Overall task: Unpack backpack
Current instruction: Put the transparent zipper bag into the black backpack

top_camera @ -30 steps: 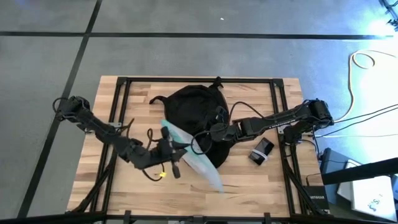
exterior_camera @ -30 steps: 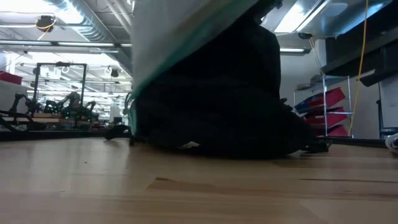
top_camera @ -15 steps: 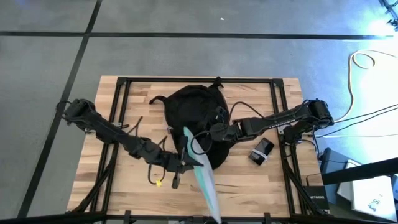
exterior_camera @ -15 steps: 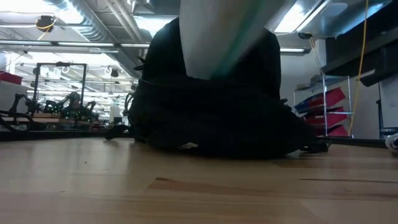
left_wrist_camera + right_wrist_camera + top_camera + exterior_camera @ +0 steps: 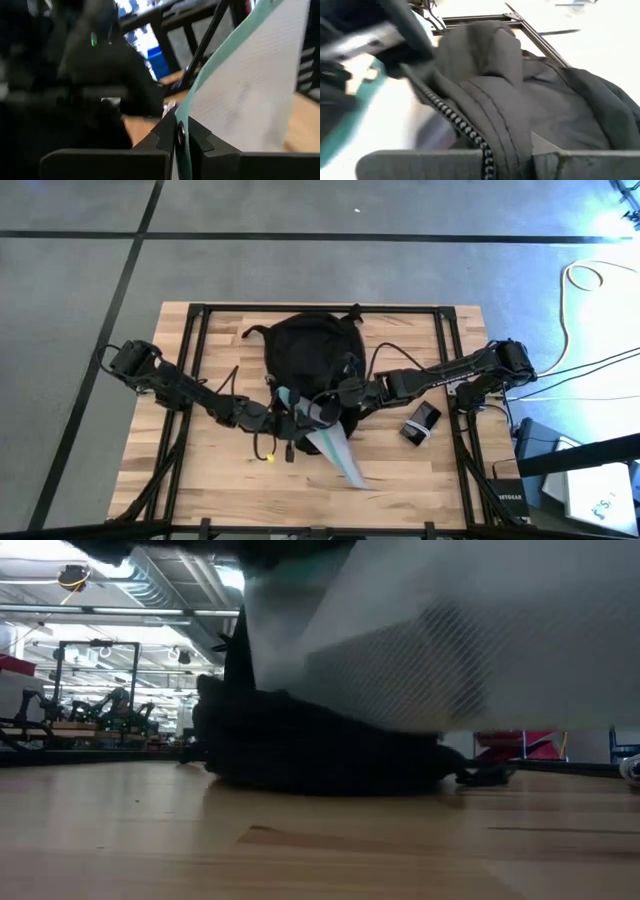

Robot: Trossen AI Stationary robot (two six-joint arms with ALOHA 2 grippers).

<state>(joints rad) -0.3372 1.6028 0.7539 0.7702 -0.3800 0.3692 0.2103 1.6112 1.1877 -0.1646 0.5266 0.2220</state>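
Clear teal-edged flat pouch (image 5: 335,448): clamped at its edge in the closed jaws of the left gripper (image 5: 288,404), hanging over the wooden slatted counter (image 5: 200,480).
Right gripper (image 5: 340,392): jaws closed, apparently pinching the zipper edge of the large black fabric backpack (image 5: 312,350), which lies at counter centre-rear.
Small black device (image 5: 421,422): beside the backpack.
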